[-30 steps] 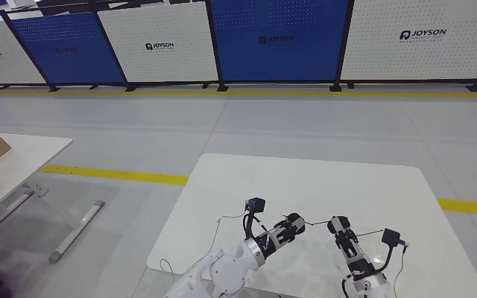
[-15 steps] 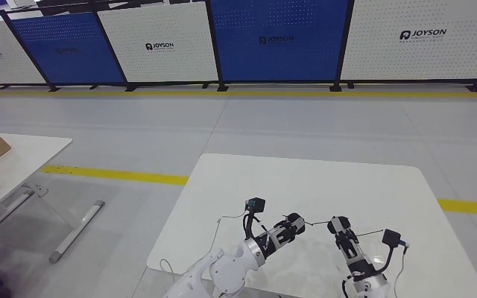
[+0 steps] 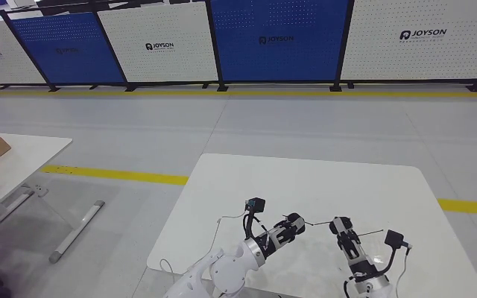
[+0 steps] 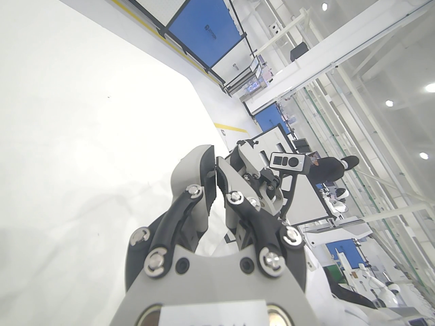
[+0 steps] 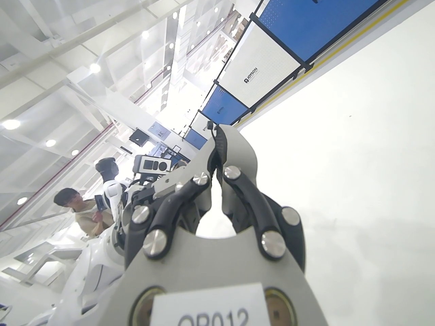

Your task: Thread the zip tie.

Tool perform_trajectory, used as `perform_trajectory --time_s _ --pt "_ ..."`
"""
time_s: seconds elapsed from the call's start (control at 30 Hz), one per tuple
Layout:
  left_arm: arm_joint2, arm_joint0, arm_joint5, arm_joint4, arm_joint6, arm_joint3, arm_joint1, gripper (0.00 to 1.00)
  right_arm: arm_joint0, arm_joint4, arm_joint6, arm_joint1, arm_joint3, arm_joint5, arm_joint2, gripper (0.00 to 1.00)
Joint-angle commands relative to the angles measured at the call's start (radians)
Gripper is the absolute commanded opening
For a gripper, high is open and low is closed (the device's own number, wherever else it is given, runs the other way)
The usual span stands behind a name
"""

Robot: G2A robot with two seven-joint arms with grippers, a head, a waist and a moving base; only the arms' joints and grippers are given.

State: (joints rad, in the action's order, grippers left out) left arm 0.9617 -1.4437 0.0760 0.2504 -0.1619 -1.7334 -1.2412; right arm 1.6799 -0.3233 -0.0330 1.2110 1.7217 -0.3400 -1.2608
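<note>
Two thin black zip ties meet end to end in the short gap between my two grippers near the front edge of the white table (image 3: 313,179). My left gripper (image 3: 298,220) is shut, and in its wrist view the fingertips (image 4: 216,167) press together on one tie's end, with the right gripper (image 4: 243,152) just beyond them. My right gripper (image 3: 337,222) is shut on the other zip tie. In the right wrist view the black strap runs up between the pads, and its small square head (image 5: 210,125) sticks out past the gripper (image 5: 217,137).
The white tabletop stretches bare beyond the grippers to its far edge. Another white table (image 3: 22,153) stands to the left across a strip of floor. Blue and white fence panels (image 3: 276,41) line the back.
The right arm's wrist has shifted slightly outward to the right. Both grippers stay shut on the zip ties, and the left arm has not moved.
</note>
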Motion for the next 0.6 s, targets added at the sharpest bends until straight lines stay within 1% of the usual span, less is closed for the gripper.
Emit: perform_trajectory --time_s 0.0,0.23,0.43,0.57 --pt "0.000 0.000 0.000 0.000 0.000 0.000 0.000 0.00 -0.005 -0.003 -0.001 0.001 -0.007 0.000 0.003 0.00" --pt "0.000 0.000 0.000 0.000 0.000 0.000 0.000 0.00 -0.012 -0.015 -0.004 0.006 -0.019 0.000 0.013 0.00" --pt "0.000 0.000 0.000 0.000 0.000 0.000 0.000 0.00 0.004 -0.006 -0.013 0.005 0.004 0.000 -0.003 0.00" --pt "0.000 0.000 0.000 0.000 0.000 0.000 0.000 0.00 0.015 -0.022 -0.016 0.003 0.014 0.000 -0.005 0.00"
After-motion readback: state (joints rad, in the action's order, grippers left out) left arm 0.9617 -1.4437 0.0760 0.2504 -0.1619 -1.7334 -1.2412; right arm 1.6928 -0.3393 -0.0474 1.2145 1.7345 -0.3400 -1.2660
